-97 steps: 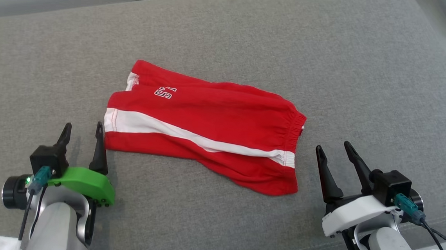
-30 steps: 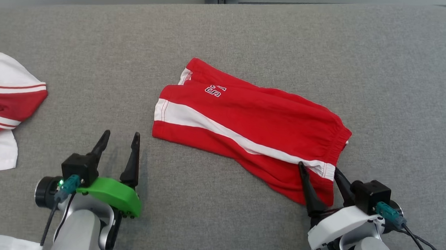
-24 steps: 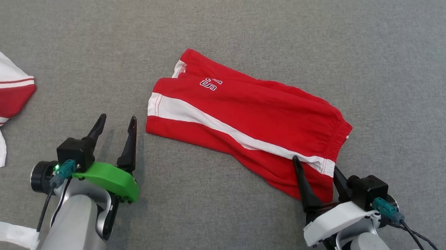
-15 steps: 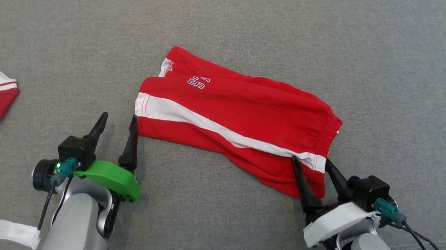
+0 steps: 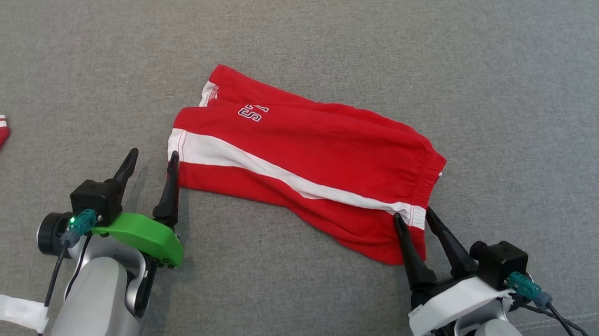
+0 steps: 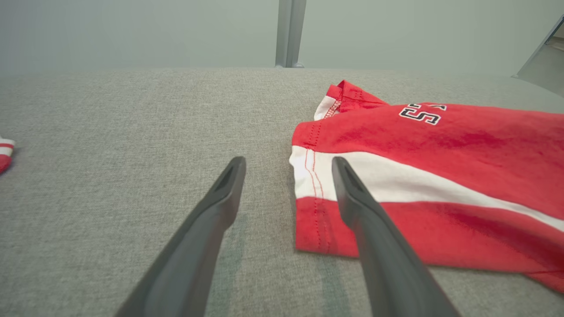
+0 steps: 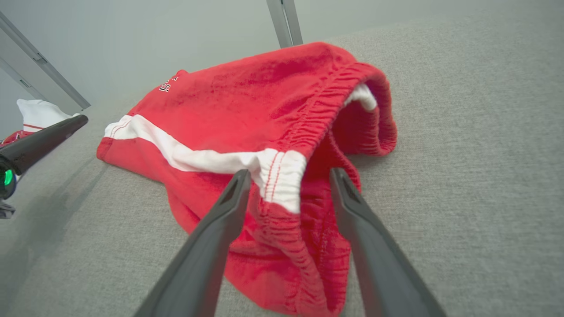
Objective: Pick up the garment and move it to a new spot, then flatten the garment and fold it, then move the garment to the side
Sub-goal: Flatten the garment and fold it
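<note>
Grey cushion [image 5: 494,97] w/ red shorts [image 5: 305,158] centre. I've right gripper [image 5: 412,213] astride waistband [image 7: 282,171] at 5 o'clock, jaws apart, unclamped; left gripper [image 5: 153,152] wide, empty, at 8. Risk: pinching one layer only, shorts unfold.

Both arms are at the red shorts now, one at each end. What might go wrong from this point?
1. The right gripper stands open astride the bunched waistband of the red shorts. Closing here may pinch just one layer, so the shorts would sag open when lifted.
2. The left gripper has one of its fingers over the hem and the other over bare cushion. It may catch only the very edge, which could slip out.
</note>
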Tool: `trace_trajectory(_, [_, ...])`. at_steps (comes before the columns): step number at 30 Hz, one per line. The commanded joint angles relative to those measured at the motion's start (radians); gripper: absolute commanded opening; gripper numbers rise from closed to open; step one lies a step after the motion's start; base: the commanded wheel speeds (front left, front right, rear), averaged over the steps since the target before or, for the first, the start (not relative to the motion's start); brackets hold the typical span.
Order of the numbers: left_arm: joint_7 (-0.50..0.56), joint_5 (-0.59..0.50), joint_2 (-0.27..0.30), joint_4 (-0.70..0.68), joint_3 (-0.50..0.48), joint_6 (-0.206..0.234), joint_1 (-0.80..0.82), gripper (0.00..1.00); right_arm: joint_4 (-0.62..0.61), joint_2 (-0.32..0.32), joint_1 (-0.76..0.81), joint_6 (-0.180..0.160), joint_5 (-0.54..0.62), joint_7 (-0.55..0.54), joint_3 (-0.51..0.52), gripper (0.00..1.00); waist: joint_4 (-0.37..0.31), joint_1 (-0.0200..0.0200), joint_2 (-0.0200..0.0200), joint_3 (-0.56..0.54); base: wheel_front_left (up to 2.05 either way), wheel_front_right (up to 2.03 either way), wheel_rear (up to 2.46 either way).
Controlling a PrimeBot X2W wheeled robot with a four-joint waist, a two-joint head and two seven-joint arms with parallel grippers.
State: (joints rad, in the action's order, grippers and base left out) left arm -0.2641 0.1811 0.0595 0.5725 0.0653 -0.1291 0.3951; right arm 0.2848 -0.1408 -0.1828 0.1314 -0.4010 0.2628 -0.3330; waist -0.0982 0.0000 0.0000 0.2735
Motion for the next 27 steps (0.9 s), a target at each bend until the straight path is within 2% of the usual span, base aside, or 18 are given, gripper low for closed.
trace_trajectory(1, [0.0, -0.002, 0.008, 0.001, -0.003, -0.002, 0.005, 1.0, -0.005, -0.006, 0.011, -0.001, -0.003, 0.003, -0.003, 0.6, -0.001, 0.0, 0.0, -0.001, 0.0, 0.0, 0.0])
trace_trajectory(3, [0.0, -0.002, 0.01, 0.004, -0.004, -0.002, 0.002, 1.0, -0.005, -0.008, 0.011, -0.001, -0.008, 0.003, -0.008, 0.29, -0.003, 0.0, 0.0, -0.003, 0.0, 0.0, 0.0])
trace_trajectory(4, [0.0, -0.004, 0.011, 0.008, -0.003, -0.002, 0.001, 1.0, 0.0, -0.008, 0.01, -0.001, -0.012, 0.003, -0.01, 0.05, -0.004, 0.0, 0.0, -0.003, 0.0, 0.0, 0.0])
trace_trajectory(5, [0.0, -0.008, 0.012, 0.009, -0.002, -0.002, 0.002, 1.0, 0.001, -0.009, 0.008, -0.001, -0.01, 0.003, -0.01, 0.0, -0.004, 0.0, 0.0, -0.003, 0.0, 0.0, 0.0])
trace_trajectory(16, [0.0, 0.036, 0.018, 0.061, 0.0, -0.002, 0.04, 1.0, -0.011, -0.038, 0.019, -0.001, 0.014, 0.003, 0.01, 0.0, -0.017, 0.0, 0.0, 0.012, 0.0, 0.0, 0.0])
trace_trajectory(20, [0.0, 0.095, 0.02, 0.074, 0.057, -0.002, 0.053, 1.0, -0.005, -0.044, 0.013, -0.001, 0.019, 0.003, 0.014, 0.0, -0.027, 0.0, 0.0, 0.018, 0.0, 0.0, 0.0])
trace_trajectory(27, [0.0, 0.204, 0.057, 0.11, 0.144, -0.001, 0.076, 1.0, 0.002, -0.032, 0.0, -0.001, 0.025, 0.003, 0.011, 0.0, -0.034, 0.0, 0.0, 0.025, 0.0, 0.0, 0.0])
